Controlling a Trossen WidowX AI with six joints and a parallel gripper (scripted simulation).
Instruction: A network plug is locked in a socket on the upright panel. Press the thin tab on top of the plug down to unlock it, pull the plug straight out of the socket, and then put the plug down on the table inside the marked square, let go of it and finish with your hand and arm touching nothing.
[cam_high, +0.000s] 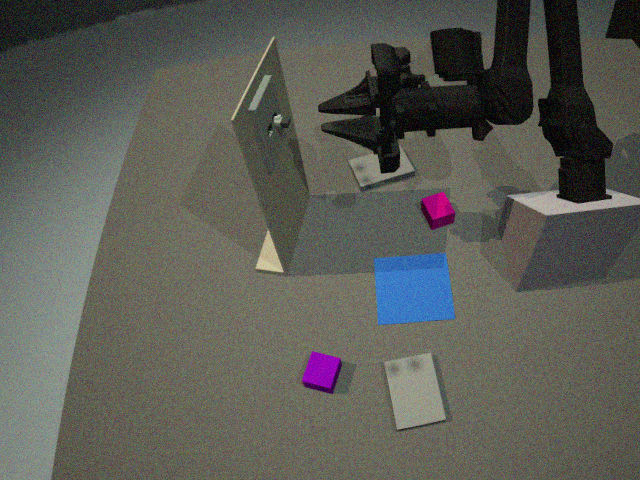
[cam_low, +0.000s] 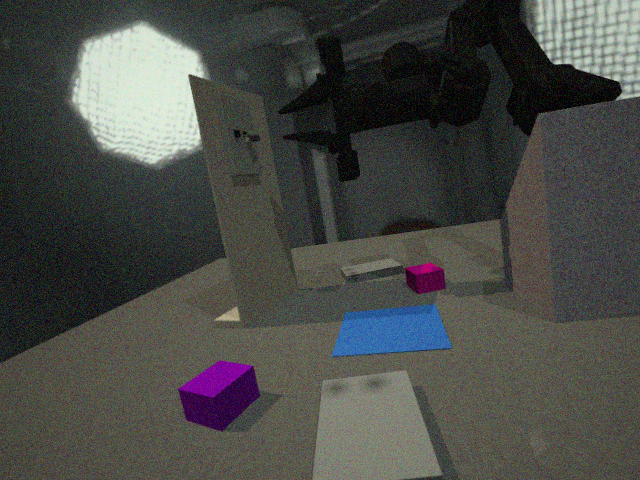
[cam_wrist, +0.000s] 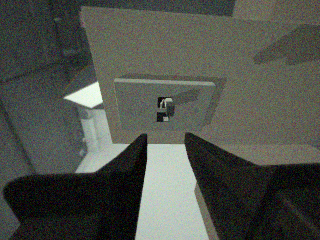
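The upright panel (cam_high: 273, 170) (cam_low: 248, 227) (cam_wrist: 270, 95) stands at the left in the top and exterior views. The small plug (cam_high: 280, 120) (cam_low: 251, 137) (cam_wrist: 169, 106) sits in the socket on the panel's face plate and sticks out toward the arm; its tab is too small to make out. My gripper (cam_high: 320, 117) (cam_low: 282, 125) (cam_wrist: 166, 137) is partly open and empty, with a gap between its fingertips. It hangs in front of the panel, a short way from the plug and touching nothing. The blue marked square (cam_high: 415, 291) (cam_low: 393, 333) lies flat on the table.
A magenta block (cam_high: 437, 210) (cam_low: 425, 277) and a pale flat plate (cam_high: 369, 173) (cam_low: 372, 269) lie behind the square. A purple block (cam_high: 322, 371) (cam_low: 219, 393) and another pale plate (cam_high: 415, 395) (cam_low: 372, 428) lie in front. The arm's pedestal (cam_high: 573, 242) (cam_low: 594, 217) stands at the right.
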